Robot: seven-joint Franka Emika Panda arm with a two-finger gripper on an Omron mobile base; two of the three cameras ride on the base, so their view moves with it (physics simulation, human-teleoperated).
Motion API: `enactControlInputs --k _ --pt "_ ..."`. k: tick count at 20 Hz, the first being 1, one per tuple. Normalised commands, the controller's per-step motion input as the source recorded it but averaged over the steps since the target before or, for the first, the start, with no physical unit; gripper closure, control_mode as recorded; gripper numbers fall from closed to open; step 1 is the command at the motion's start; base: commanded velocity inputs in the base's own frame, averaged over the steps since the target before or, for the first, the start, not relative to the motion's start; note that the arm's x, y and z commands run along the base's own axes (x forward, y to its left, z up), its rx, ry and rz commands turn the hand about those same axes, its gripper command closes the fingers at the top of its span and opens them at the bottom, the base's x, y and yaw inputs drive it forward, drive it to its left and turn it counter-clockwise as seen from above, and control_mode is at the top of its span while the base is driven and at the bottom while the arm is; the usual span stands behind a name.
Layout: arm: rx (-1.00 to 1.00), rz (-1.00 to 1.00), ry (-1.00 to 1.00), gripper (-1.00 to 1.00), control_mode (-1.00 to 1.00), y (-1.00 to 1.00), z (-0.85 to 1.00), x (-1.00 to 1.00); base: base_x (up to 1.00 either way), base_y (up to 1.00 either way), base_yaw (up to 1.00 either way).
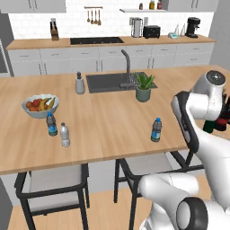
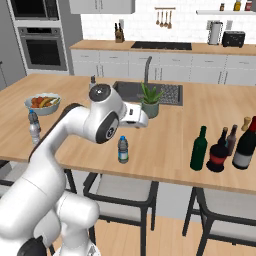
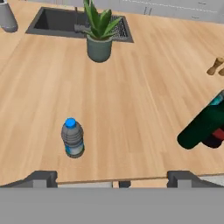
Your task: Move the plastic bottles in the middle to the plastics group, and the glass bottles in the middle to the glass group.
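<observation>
The tool [image 3: 112, 177] hangs above the surface [image 3: 144, 100] with its tips spread wide, gripping nothing. Just below it stands the water bottle [image 3: 72, 138], upright near the front edge. To the right stand the green bottle [image 2: 199, 149] and the squat black bottle [image 2: 218, 152], beside the glass group [image 2: 244, 142]. A potted plant [image 3: 99, 35] stands farther back. The plastics pair [image 1: 58, 129] stands far left.

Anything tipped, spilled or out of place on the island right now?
Nothing tipped or spilled. The blue-labelled water bottle stands upright alone mid-counter, apart from both groups. The green wine bottle and black red-banded bottle stand upright beside the glass cluster.
</observation>
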Motion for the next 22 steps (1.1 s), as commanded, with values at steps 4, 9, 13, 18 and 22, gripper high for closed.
enactControlInputs --k 4,9,13,18,22 --pt "0.17 0.00 0.02 -1.00 -1.00 0.66 -0.03 0.00 0.00 0.00 0.00" --pt "0.08 0.00 0.11 -1.00 -1.00 0.44 -0.14 0.12 0.00 0.00 0.00" --pt "0.00 0.00 0.28 -1.00 -1.00 0.17 -0.30 0.15 0.00 0.00 0.00" --pt "0.00 0.00 0.25 -1.00 -1.00 0.04 -0.35 0.31 0.00 0.00 0.00" --pt "0.00 0.00 0.06 -1.00 -1.00 0.00 -0.31 0.27 0.00 0.00 0.00"
